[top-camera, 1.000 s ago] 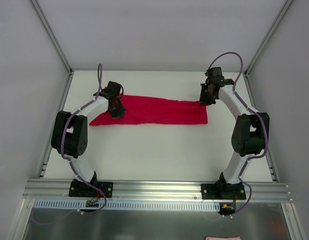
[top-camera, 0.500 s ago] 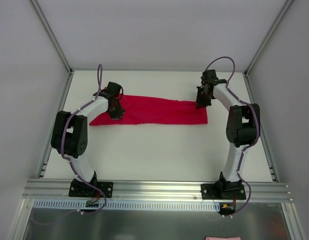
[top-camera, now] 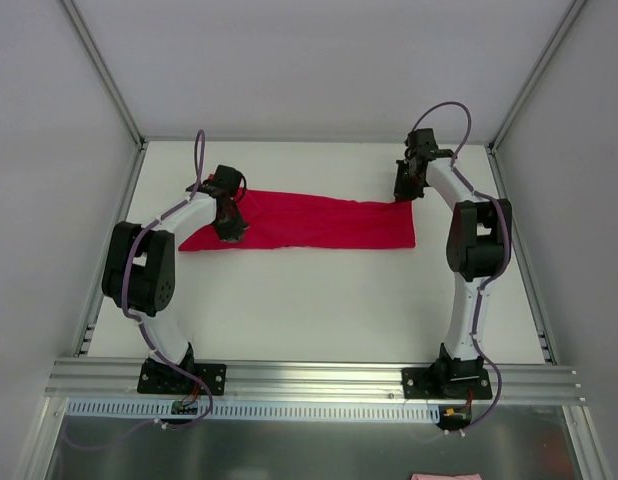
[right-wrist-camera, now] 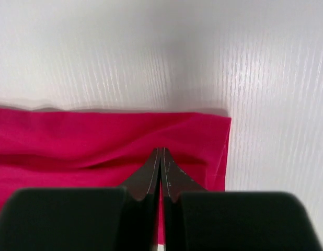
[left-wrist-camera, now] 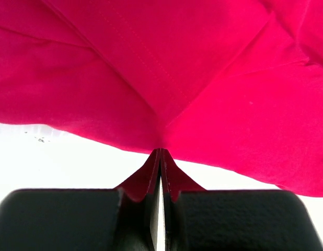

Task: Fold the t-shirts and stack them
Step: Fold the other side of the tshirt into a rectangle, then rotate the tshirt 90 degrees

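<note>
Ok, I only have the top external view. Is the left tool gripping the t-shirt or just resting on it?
Observer: Not gripping. The left wrist view shows the left tool shut, with nothing pinched between its tips.
Operator: And the right?
Observer: The right tool is shut too, red cloth beneath its fingers, just inside the shirt's corner.
Operator: Wrinkles there?
Observer: One shallow crease runs left from the tips.
</note>
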`<state>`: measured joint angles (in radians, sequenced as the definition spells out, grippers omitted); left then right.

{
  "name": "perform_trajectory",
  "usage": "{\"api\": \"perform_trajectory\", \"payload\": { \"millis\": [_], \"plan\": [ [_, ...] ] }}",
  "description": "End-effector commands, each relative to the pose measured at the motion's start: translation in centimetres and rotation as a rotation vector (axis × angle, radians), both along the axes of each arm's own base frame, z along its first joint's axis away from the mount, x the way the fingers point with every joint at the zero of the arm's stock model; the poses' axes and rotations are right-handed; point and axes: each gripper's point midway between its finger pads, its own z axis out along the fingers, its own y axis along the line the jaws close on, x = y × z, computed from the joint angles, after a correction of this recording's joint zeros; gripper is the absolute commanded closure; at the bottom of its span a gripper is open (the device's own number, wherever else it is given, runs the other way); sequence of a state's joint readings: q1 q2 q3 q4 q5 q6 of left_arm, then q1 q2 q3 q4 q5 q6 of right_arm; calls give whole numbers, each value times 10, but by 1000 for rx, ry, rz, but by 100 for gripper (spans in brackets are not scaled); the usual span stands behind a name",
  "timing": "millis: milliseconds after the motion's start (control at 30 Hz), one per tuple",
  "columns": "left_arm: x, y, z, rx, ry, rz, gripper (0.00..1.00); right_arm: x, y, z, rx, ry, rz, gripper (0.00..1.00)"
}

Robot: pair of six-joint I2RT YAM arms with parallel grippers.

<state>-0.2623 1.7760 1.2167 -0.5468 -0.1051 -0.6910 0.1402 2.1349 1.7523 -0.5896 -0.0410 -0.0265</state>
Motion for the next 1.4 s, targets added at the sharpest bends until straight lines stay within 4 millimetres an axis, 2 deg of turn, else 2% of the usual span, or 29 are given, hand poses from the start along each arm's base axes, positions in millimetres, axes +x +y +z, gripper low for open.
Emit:
{"api": "perform_trajectory", "payload": {
  "millis": [0,33,133,167,200,267,300,333,367,433,467,500,533,600,633,900,1100,1367],
  "plan": [
    [3,3,23,25,-47,-6,100,23,-5,16,-16,-69,7,99],
    [4,4,25,25,-53,-4,100,23,-5,19,-13,-71,9,99],
    [14,0,38,0,-127,-7,100,24,2,46,22,-140,29,99],
    [18,-1,42,-10,-151,-5,100,21,5,62,45,-172,44,99],
    [23,-5,45,-25,-164,-7,100,18,8,70,58,-181,53,99],
    [36,-11,50,-48,-188,-9,100,12,15,83,99,-181,66,99],
    [41,-16,41,-57,-171,-12,100,3,24,88,149,-166,86,99],
    [50,-22,45,-84,-184,-16,100,-4,29,87,181,-146,91,99],
    [57,-26,39,-96,-183,-19,100,-15,36,81,219,-113,109,99],
    [71,-39,42,-142,-199,-34,100,-27,44,72,232,-90,132,99],
    [76,-43,31,-151,-178,-37,100,-36,47,59,229,-66,142,99],
    [85,-51,36,-183,-187,-54,100,-39,49,54,228,-57,147,99],
    [88,-53,24,-184,-162,-57,100,-41,50,50,233,-45,151,99],
    [94,-55,21,-183,-154,-59,100,-44,55,37,229,-16,162,99],
    [95,-54,13,-173,-138,-58,100,-44,56,35,222,-12,168,99],
    [84,-48,-10,-137,-75,-68,100,-41,71,15,194,-16,226,99],
    [78,-45,-26,-119,-32,-70,100,-41,84,-10,174,15,241,99],
    [80,-46,-20,-120,-29,-68,100,-48,97,-33,144,50,268,99]
  ]
}}
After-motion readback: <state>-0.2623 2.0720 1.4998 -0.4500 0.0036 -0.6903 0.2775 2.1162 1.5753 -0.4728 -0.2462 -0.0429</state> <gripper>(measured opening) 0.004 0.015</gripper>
